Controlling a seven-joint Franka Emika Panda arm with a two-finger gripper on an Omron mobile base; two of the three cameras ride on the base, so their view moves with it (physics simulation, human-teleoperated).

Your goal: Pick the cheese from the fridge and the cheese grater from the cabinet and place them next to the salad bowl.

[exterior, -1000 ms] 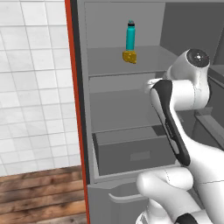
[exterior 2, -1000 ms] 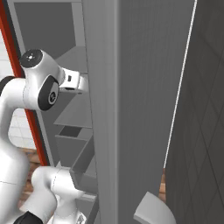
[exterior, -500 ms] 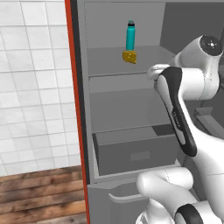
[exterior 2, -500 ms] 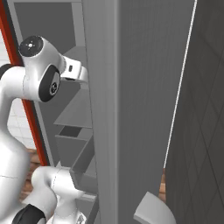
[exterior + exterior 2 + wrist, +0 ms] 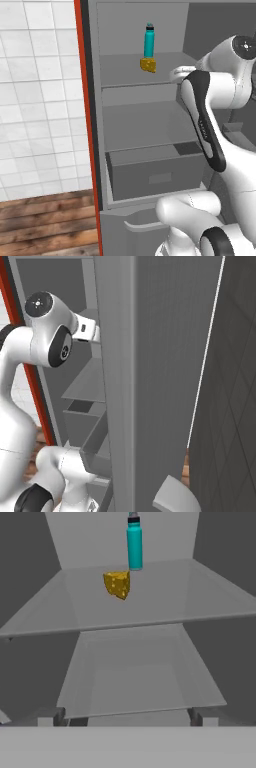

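the cheese (image 5: 117, 584), a small yellow-orange wedge, sits on the upper grey shelf (image 5: 165, 602) of the open fridge (image 5: 145, 125), just in front of a tall teal bottle (image 5: 134, 544). a red panel (image 5: 86, 125) edges the fridge beside white wall tiles (image 5: 37, 100) and wood flooring (image 5: 47, 220). the gripper (image 5: 127, 716) stands wide apart, empty, well short of the cheese.

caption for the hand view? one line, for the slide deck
Open hand faces the fridge interior, the cheese sitting on the upper shelf just in front of a teal bottle.
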